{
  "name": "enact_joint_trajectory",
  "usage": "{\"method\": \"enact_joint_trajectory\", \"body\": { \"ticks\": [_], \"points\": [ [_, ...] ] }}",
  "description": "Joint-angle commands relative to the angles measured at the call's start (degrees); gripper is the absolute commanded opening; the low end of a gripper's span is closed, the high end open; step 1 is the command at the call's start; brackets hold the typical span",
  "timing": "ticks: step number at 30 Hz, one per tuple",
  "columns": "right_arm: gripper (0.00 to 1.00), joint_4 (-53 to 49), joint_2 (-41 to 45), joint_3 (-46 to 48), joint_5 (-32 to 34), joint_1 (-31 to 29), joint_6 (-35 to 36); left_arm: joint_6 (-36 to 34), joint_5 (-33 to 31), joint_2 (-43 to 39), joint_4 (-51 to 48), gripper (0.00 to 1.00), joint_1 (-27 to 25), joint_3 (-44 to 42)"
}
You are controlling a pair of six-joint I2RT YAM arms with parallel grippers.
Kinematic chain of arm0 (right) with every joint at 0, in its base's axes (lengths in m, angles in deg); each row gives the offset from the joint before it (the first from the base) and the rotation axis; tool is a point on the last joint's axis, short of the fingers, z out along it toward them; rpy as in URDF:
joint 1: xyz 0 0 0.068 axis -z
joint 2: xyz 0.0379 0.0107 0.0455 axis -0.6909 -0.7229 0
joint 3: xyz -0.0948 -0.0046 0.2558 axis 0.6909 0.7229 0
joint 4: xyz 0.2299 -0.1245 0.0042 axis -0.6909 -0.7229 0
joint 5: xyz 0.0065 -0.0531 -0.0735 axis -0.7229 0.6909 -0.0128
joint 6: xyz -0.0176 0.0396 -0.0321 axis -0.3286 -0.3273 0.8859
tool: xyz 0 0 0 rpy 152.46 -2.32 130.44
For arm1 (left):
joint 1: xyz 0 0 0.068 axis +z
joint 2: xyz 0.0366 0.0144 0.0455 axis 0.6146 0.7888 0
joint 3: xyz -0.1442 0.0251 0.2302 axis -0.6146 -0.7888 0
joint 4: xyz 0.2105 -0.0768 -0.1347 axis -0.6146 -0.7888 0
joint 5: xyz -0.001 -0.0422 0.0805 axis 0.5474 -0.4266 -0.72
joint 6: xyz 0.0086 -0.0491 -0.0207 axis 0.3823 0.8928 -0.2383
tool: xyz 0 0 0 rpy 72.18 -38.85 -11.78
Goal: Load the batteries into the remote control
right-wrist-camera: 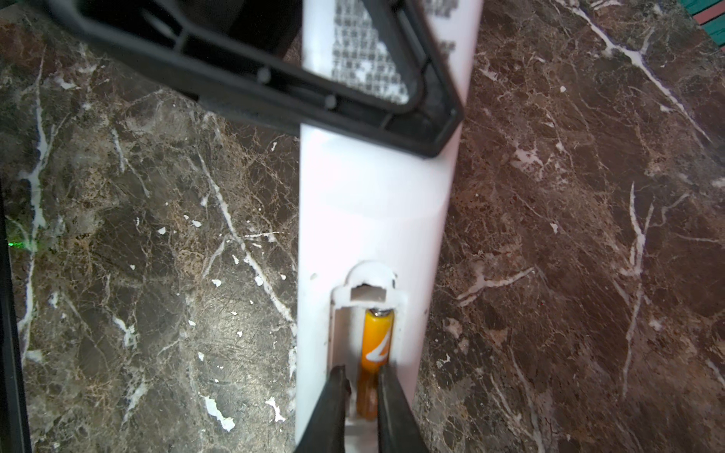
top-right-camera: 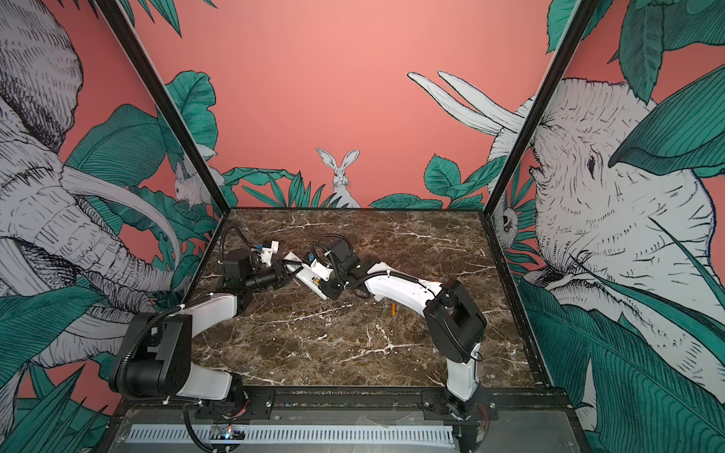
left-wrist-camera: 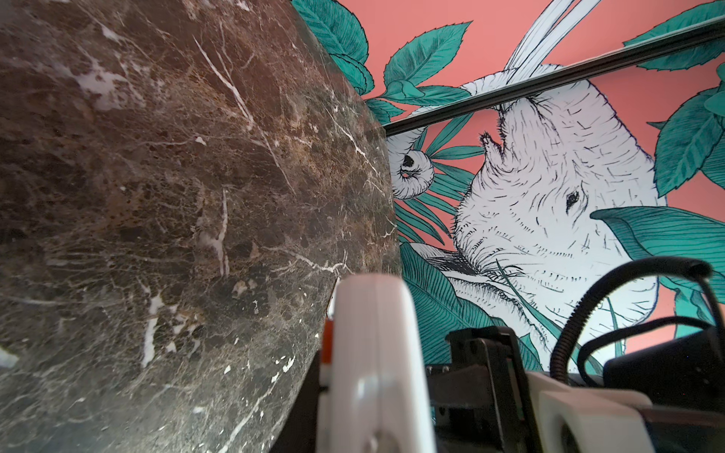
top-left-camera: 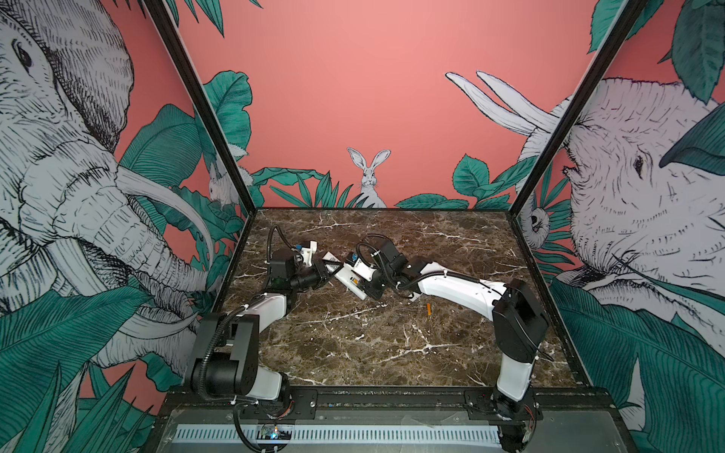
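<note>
White remote control's (right-wrist-camera: pixel 372 204) bay (right-wrist-camera: pixel 338 345) is holding one orange cylindrical battery (right-wrist-camera: pixel 374 337); left gripper (top-left-camera: pixel 331 270) is pinching the remote control; right gripper's (right-wrist-camera: pixel 365 400) grip unclear.

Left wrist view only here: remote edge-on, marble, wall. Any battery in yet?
Observer: Yes. One orange battery lies in the open slot on the back of the remote.
Operator: Right pincer?
Observer: The right pincer has a finger on each side of that battery. I can't tell whether it grips.
Operator: Second one?
Observer: The second battery lies alone on the table, beside the right arm.
</note>
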Motion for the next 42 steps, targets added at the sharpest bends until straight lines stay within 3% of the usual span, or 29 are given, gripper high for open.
{"method": "enact_joint_trajectory", "body": {
  "ticks": [1,8,17,27,32,42],
  "points": [
    [0.19,0.55,-3.0,2.7,5.54,-0.16,0.42,7.06,17.93,-5.89,7.22,0.0,-2.9,2.97],
    [0.22,0.25,-1.58,3.77,8.06,-0.16,0.34,5.32,17.86,-5.37,5.54,0.0,-2.87,2.88],
    [0.3,-0.43,2.66,5.35,3.88,-0.16,1.14,1.79,16.76,-3.39,2.48,0.0,-2.87,3.87],
    [0.35,-6.61,0.96,3.99,-0.47,2.43,-1.73,-0.55,18.11,-2.96,2.24,0.0,-2.9,4.68],
    [0.27,-7.11,1.75,5.1,-4.5,3.88,-2.33,-2.93,18.27,-3.34,0.12,0.0,-2.9,4.89],
    [0.14,-8.71,1.58,5.18,-4.78,4.05,-1.2,-4.01,18.42,-3.35,-1.06,0.01,-2.86,5.25]
  ]
}}
